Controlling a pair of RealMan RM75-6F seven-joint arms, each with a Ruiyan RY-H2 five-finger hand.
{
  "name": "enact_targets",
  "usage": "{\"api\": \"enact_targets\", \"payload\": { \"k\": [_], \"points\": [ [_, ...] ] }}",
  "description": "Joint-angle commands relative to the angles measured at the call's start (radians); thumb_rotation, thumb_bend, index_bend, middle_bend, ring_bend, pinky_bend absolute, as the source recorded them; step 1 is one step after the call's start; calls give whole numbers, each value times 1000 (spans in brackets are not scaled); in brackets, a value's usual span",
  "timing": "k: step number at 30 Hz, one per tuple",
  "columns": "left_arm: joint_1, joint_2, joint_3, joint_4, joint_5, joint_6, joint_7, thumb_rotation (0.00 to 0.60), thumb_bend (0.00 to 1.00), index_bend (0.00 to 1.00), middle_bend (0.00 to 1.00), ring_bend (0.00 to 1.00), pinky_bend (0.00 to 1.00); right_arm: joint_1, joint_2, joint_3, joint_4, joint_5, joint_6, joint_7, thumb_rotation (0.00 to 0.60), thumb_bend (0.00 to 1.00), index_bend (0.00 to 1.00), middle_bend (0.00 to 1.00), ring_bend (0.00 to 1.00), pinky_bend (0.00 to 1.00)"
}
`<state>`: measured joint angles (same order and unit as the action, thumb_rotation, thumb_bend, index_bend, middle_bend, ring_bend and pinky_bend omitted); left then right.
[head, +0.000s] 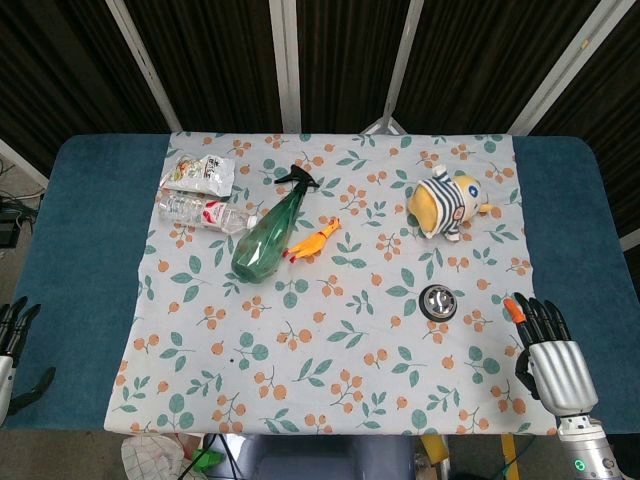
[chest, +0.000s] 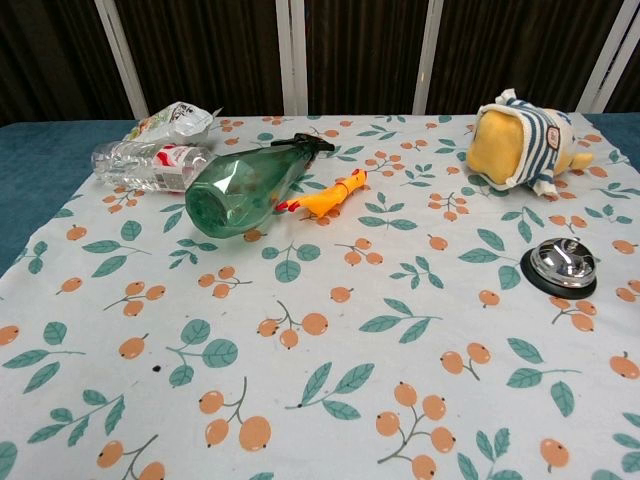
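Observation:
In the head view my right hand hovers at the front right corner of the floral cloth, fingers spread and pointing away, holding nothing. A small chrome bell lies a short way to its left. My left hand shows at the far left edge over the blue table, fingers apart and empty, well off the cloth. Neither hand appears in the chest view.
A green spray bottle lies on its side beside an orange rubber chicken. A clear water bottle and a snack bag sit back left. A yellow striped plush lies back right.

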<state>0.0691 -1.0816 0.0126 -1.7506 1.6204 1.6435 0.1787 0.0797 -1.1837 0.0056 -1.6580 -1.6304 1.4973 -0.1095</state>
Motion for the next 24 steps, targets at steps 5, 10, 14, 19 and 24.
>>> {"api": "enact_targets", "payload": {
  "k": [5,10,14,19,24],
  "points": [
    [-2,0,4,0,4,-6,5,600,404,55,0,32,165,2,-1,-4,1,3,-11,-6,600,1000,8,0,0,0],
    [2,0,6,-2,10,3,6,600,404,55,0,32,165,2,0,-3,-2,1,-8,-6,600,1000,9,0,0,0],
    [3,0,4,0,3,2,4,600,404,55,0,33,165,2,-1,-2,-1,3,-8,-2,600,1000,9,0,0,0],
    [0,-4,3,-5,5,0,12,600,405,55,0,32,165,7,-6,-5,9,6,-21,-4,600,1000,9,0,0,0],
    [-1,-10,12,-5,18,-7,33,600,405,56,0,32,165,13,-12,-9,19,-6,-27,2,600,1000,8,0,0,0]
  ]
}}
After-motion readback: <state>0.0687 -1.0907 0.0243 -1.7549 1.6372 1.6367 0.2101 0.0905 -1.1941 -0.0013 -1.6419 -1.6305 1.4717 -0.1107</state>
